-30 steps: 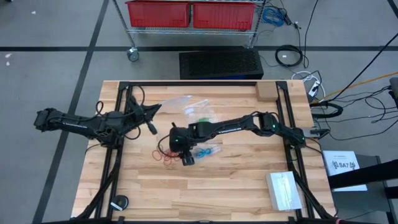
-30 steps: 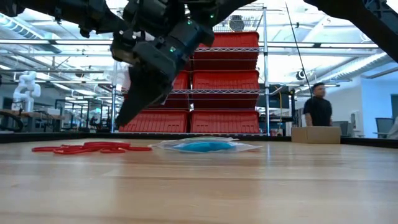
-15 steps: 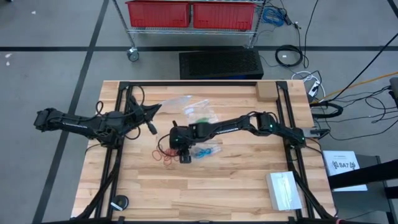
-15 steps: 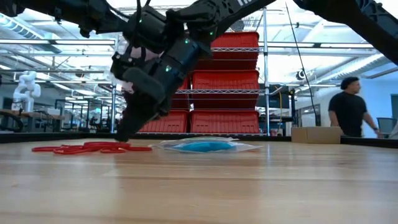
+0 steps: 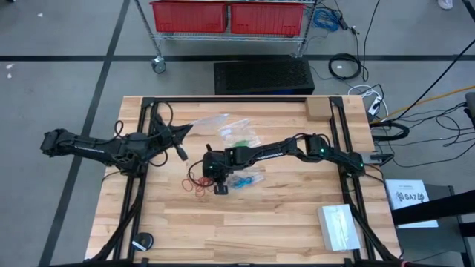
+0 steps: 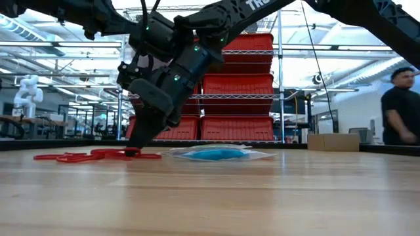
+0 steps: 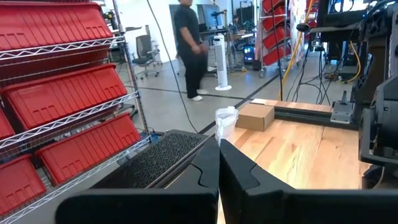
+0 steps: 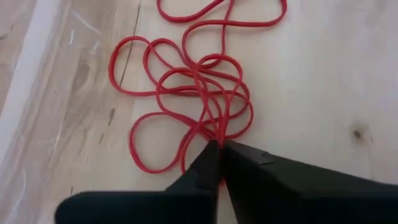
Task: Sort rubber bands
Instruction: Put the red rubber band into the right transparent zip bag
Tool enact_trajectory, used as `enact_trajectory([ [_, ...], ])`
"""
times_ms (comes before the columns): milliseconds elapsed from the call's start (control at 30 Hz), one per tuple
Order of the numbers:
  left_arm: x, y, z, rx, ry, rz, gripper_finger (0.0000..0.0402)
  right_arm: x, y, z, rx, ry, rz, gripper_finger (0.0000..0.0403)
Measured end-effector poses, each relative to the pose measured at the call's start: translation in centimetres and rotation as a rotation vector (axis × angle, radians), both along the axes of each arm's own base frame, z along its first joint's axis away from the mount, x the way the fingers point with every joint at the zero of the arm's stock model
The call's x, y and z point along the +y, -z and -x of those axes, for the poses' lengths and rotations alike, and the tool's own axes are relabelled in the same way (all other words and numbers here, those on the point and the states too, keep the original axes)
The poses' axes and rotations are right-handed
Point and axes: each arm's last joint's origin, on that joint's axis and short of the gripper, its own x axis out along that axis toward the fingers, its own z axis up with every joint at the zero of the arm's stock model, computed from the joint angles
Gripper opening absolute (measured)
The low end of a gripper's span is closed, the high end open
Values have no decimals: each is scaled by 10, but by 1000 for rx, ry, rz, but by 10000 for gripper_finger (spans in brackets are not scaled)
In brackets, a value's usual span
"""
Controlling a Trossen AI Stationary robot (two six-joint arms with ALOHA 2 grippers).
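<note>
Right wrist view — red rubber bands (image 8: 186,93) pinched at right end effector (image 8: 221,144) tips.

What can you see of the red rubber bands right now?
The red rubber bands are a loose tangle of thin, overlapping loops lying flat on the wooden table, left of the bagged blue cluster. The right end effector has its fingers shut on strands at the tangle's edge, tips down at the tabletop. Nothing looks lifted yet.
</note>
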Motion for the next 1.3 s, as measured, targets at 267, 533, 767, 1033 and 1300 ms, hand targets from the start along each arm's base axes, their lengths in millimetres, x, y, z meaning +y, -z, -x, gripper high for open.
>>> enact_trajectory([
  [267,0,0,0,1,0,0,0,5,-27,-4,0,-18,7,3],
  [533,0,0,0,3,-1,-1,0,16,-70,-10,-53,-71,25,2],
  [767,0,1,0,6,-1,1,0,15,-89,-8,-41,-79,37,2],
  [1033,0,1,0,8,-1,1,0,25,-90,-6,-31,-142,-28,2],
  [1300,0,1,0,8,-1,2,0,47,-81,0,48,-246,-150,2],
])
